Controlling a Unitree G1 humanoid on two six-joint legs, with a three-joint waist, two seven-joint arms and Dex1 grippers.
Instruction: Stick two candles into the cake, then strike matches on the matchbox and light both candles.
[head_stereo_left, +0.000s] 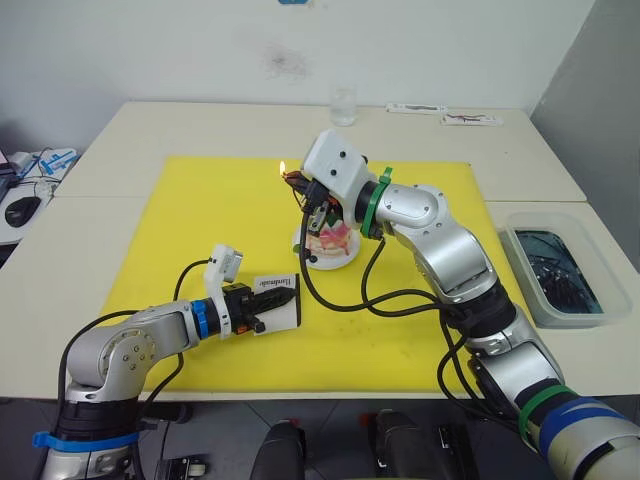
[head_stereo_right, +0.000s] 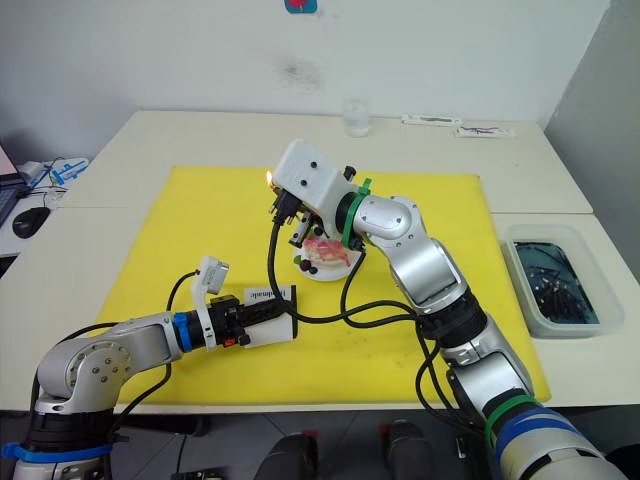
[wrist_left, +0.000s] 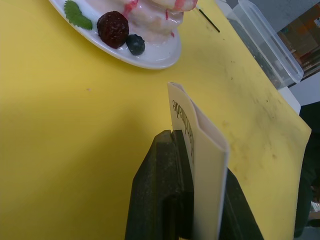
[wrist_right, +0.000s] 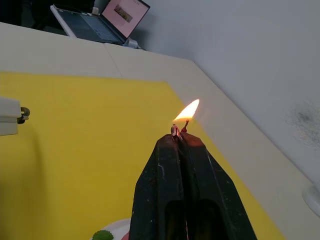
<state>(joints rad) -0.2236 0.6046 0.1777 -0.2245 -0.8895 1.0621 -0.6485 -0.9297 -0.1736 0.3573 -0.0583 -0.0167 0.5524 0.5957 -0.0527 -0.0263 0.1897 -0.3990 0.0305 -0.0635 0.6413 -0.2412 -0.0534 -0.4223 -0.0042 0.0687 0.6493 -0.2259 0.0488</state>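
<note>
Holding a burning match (wrist_right: 181, 127), the right gripper (wrist_right: 179, 142) hovers over the cake (head_stereo_left: 329, 243).

Head cameras look down; wrist cameras sit close along their jaws.

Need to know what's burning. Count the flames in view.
1: a flame on the match pinched in the right gripper, above the cake. The right arm may hide other flames at the cake.

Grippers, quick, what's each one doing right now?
Left gripper: shut on the matchbox.
Right gripper: shut on a burning match.
</note>
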